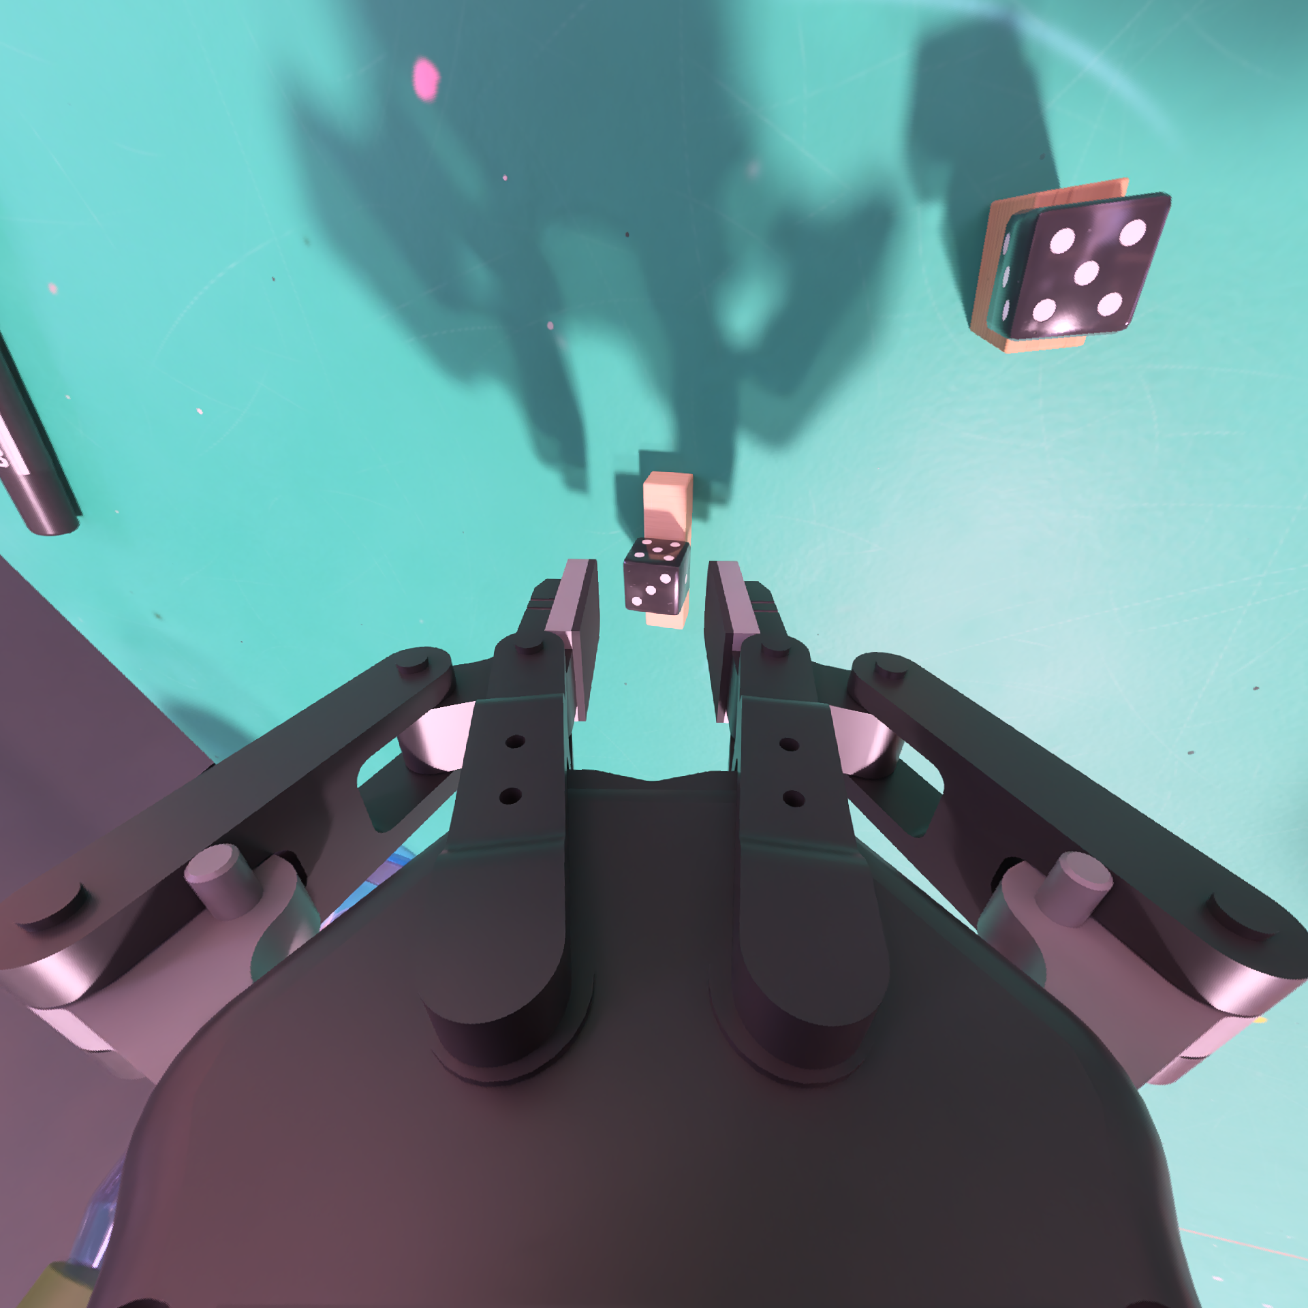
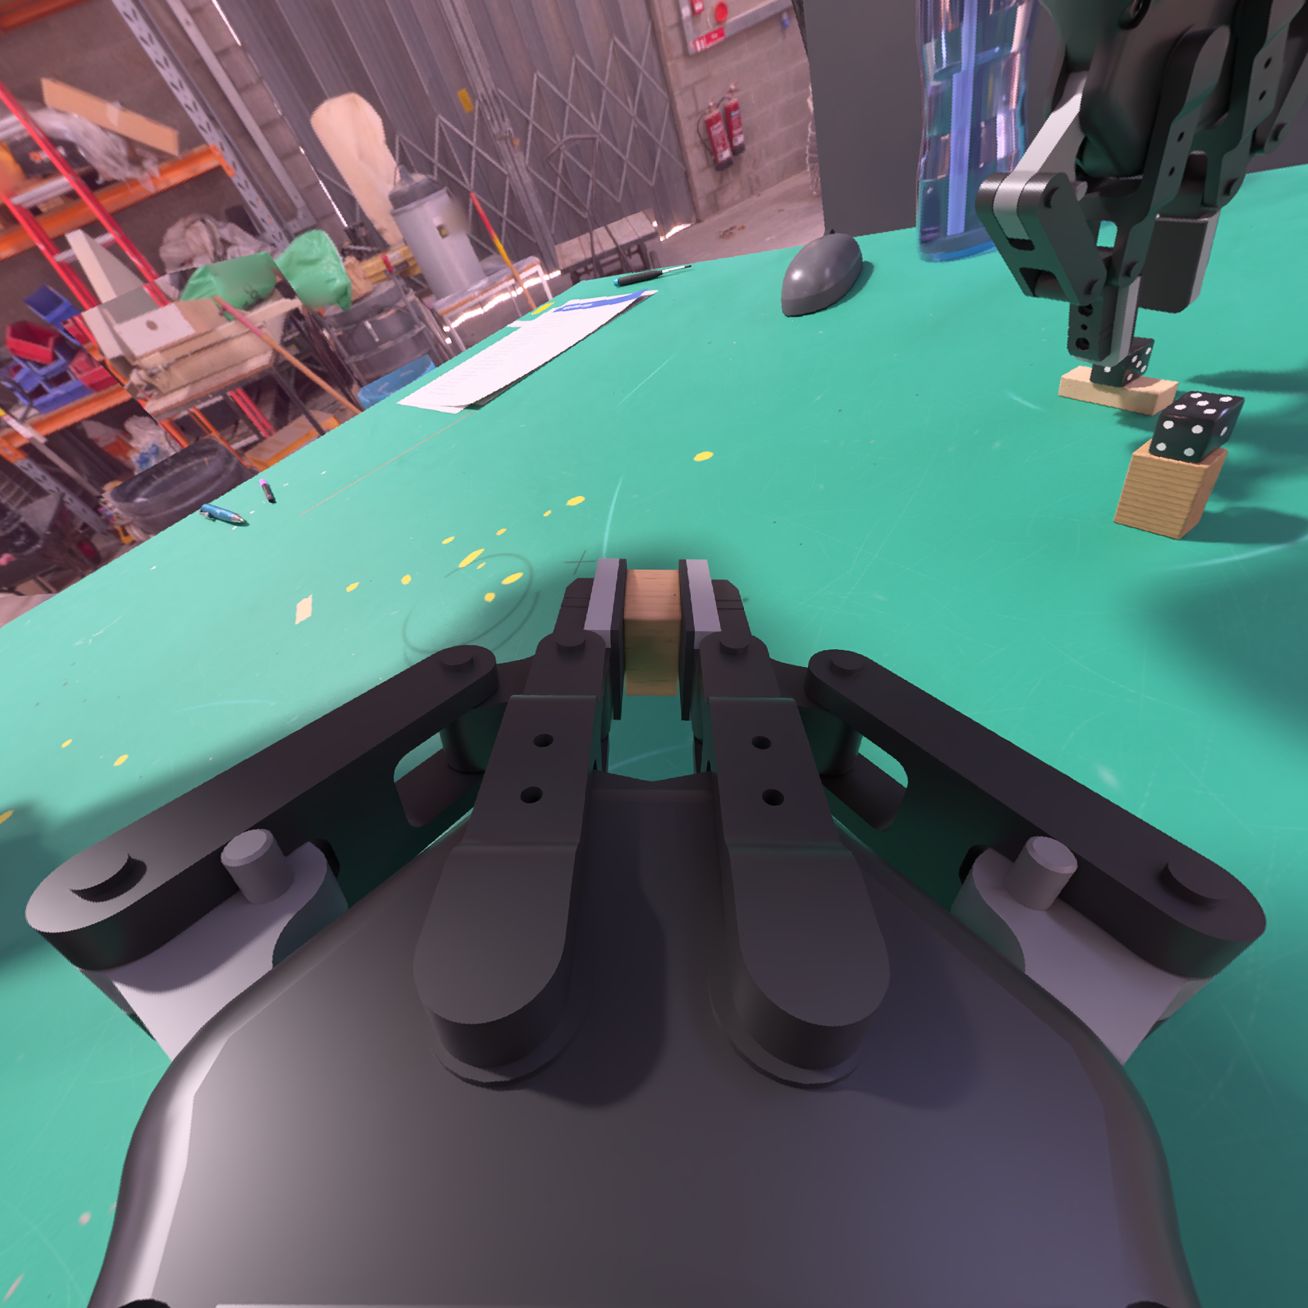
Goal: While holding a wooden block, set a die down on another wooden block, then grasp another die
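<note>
The right gripper [image 2: 652, 591] holds a wooden block [image 2: 651, 630], clamped between both pads above the green table [image 2: 849, 566]. This grip meets the holding condition of the task.

The left gripper [image 1: 651, 587] points down with its jaws parted to a medium width and nothing between them. A die [image 1: 656, 575] lies in the gap line below the fingertips, resting on a flat block [image 1: 667, 499]. In the right wrist view the left gripper [image 2: 1111, 340] stands low over this die [image 2: 1127, 364], and its fingers appear to straddle it on the flat block [image 2: 1118, 391]; contact with the pads cannot be confirmed.

A second die [image 1: 1083, 272] sits on a cube block [image 1: 1019, 269] to the right of the flat block. In the right wrist view this die [image 2: 1196, 425] rests flat on the cube block [image 2: 1171, 492].

Judgement: one die is already placed on a block, and the step in hand is either the release or the next grasp.

Hazards:
- The two stacks stand well apart, but a long sideways move could strike the other die and knock it off.
- The die on the cube block is seated flat but may slide under a slight bump.
- The die sits toward one end of the flat block. An off-centre closure could push it over the edge or tip the block.
- Any slack in the right grip drops the held block.
</note>
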